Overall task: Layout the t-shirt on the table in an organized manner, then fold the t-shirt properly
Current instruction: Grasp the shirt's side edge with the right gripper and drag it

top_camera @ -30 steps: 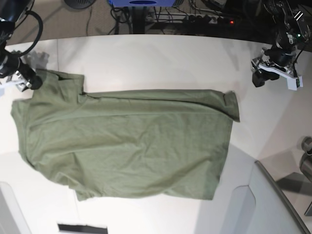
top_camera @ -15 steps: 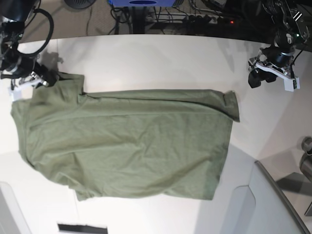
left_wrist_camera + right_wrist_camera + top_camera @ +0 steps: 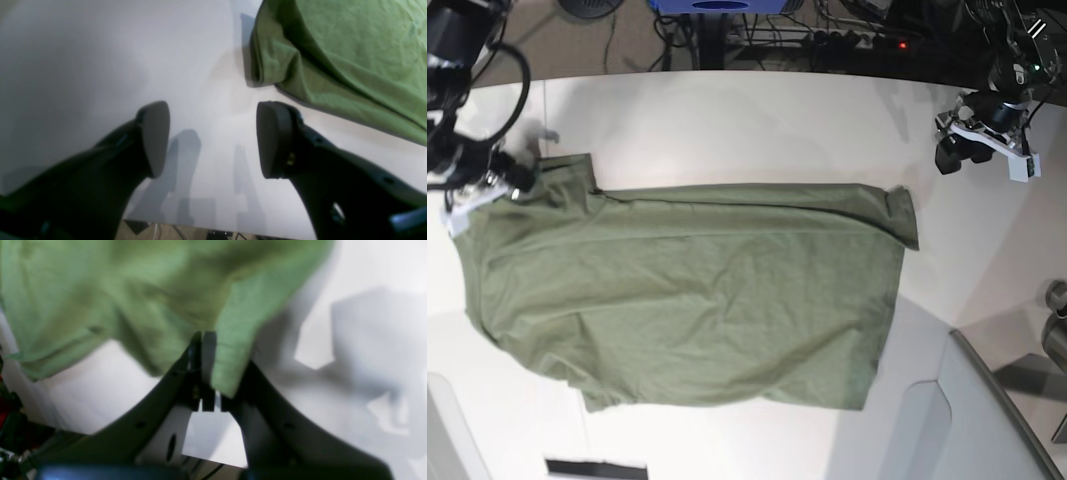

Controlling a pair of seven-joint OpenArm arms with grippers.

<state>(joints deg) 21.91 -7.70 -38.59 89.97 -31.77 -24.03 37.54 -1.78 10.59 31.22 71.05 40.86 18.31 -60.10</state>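
Note:
The olive-green t-shirt (image 3: 697,290) lies spread and wrinkled across the white table (image 3: 747,130). At the shirt's far left corner in the base view, my right gripper (image 3: 522,182) sits on the sleeve edge. The right wrist view shows that gripper (image 3: 203,340) shut, jaws pressed together on a fold of the t-shirt (image 3: 100,290). On the base view's right, my left gripper (image 3: 949,158) hovers over bare table, beyond the shirt's far right corner. In its own view the left gripper (image 3: 211,140) is open and holds nothing, with the t-shirt (image 3: 350,50) hem just ahead.
A pale grey panel (image 3: 967,420) rises at the near right corner of the table. Cables and a power strip (image 3: 847,40) lie on the floor past the far curved edge. A black strip (image 3: 595,468) shows at the near edge.
My right gripper went from open to shut on the shirt's far left sleeve edge and shifted slightly right. The left arm drifted a little toward the far edge, still open.

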